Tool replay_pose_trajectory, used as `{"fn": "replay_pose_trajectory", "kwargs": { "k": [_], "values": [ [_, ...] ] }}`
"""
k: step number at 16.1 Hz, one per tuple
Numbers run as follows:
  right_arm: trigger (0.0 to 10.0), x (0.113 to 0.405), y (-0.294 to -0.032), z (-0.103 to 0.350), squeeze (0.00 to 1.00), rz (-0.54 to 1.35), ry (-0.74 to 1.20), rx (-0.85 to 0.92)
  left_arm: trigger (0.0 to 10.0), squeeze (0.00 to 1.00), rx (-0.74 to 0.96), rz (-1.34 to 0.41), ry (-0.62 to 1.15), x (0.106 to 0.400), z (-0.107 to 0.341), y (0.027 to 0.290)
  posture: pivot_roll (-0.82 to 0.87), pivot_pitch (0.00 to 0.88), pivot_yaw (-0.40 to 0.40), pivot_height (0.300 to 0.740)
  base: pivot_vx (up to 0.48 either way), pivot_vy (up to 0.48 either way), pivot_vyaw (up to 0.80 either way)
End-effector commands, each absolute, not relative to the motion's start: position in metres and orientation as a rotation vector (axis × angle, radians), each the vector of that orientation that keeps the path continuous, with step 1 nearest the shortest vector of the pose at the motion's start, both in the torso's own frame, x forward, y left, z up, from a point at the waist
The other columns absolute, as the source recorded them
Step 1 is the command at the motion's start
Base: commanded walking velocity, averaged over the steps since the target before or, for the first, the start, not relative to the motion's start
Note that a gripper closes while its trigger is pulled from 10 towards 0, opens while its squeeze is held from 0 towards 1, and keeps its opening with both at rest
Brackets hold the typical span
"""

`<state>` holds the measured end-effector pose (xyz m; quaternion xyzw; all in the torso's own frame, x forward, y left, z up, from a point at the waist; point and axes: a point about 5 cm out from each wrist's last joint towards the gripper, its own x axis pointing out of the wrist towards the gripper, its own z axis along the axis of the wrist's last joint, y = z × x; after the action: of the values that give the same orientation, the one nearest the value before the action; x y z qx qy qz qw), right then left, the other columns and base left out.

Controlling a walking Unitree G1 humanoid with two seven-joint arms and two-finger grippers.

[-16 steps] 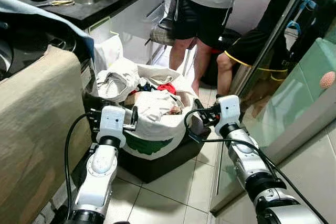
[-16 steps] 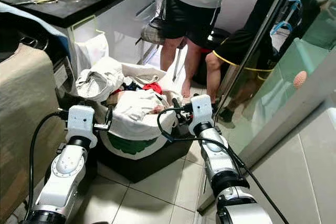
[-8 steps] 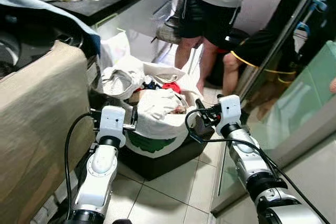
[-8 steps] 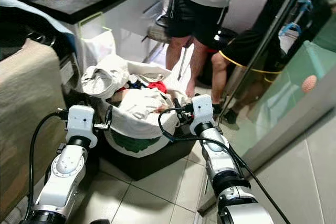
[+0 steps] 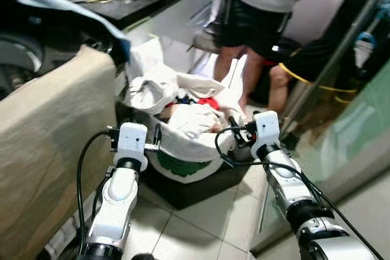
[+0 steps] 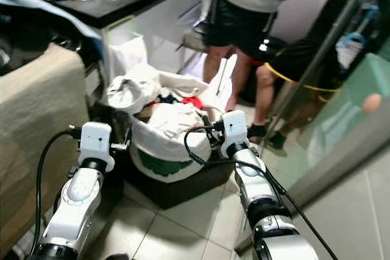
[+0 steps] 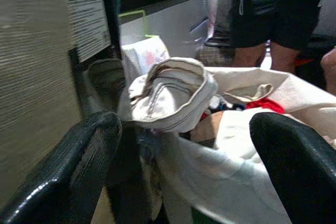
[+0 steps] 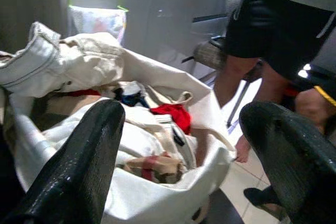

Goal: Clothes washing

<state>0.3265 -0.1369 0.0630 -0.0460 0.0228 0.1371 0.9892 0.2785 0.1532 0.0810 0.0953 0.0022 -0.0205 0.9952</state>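
Camera panned; person (image 5: 262,4) behind laundry basket (image 5: 183,150).

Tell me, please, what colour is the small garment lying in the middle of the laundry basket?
The small garment is red, among pale clothes in the basket. The right wrist view shows it best.

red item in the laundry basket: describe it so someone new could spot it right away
Start at the dark laundry basket on the tiled floor between the two arms, lined with a white bag heaped with clothes. Near the far side of the heap, toward the standing person, lies a small red garment. Everything around it is white, cream or dark.
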Motion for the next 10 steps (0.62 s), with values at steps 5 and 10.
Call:
{"fn": "replay_pose_trajectory", "kwargs": {
  "k": [5, 10],
  "values": [
    [10.0, 0.3318, -0.1439, 0.0687, 0.0, 0.23, 0.033, -0.103, 10.0, 0.0, 0.195, -0.053, 0.003, 0.2803, 0.0808, 0.1484, 0.15, 0.0, -0.112, 0.74, 0.0, 0.0, 0.12],
    [10.0, 0.3314, -0.1441, 0.0693, 0.0, 0.23, 0.026, -0.1, 10.0, 0.0, 0.183, -0.061, -0.028, 0.2806, 0.0857, 0.1494, 0.15, 0.0, -0.11, 0.74, 0.061, 0.0, 0.0]
  ]
}}
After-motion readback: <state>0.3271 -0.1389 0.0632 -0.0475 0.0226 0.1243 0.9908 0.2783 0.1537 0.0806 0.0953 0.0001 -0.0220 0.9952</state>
